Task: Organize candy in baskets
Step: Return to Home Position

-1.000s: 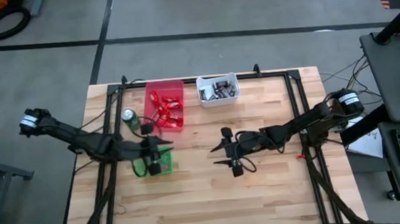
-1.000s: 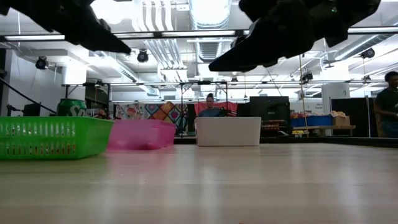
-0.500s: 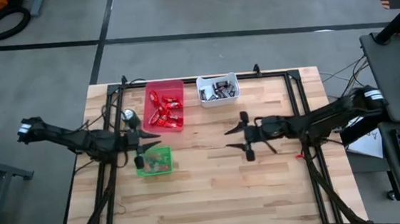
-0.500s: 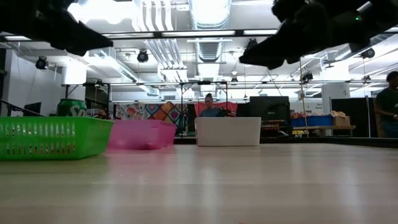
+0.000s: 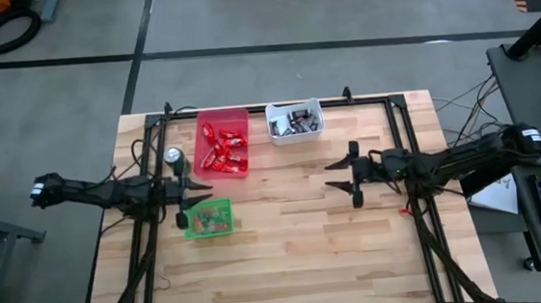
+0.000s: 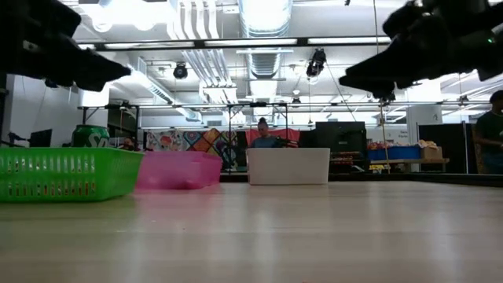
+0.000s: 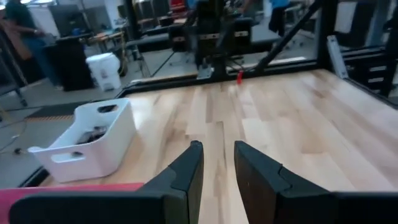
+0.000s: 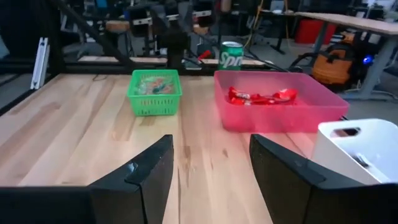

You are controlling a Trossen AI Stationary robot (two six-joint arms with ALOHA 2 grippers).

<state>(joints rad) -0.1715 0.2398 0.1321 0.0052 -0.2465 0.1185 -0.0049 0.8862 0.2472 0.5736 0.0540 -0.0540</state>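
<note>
Three baskets stand on the wooden table. The red basket [image 5: 223,143] holds red-wrapped bars [image 8: 261,96]. The white basket [image 5: 294,121] holds dark and silver mini bars, and the small green basket [image 5: 208,217] holds mixed-colour pieces. My left gripper [image 5: 192,194] [image 7: 216,149] hovers just left of the green basket, narrowly open and empty. My right gripper [image 5: 342,177] [image 8: 211,149] hangs over the bare table to the right of centre, half open and empty.
A green soda can [image 5: 175,159] stands left of the red basket, close to my left arm. Black frame rails run along the table's left, right and far sides. Bare wood [image 5: 288,247] lies between the two grippers and along the near side. People show in the room beyond.
Both arms have drawn back from the middle. My left gripper has moved from over the green basket toward the table's left edge, uncovering the basket. My right gripper has moved from the table's centre toward the right edge. The baskets have stayed in place.
</note>
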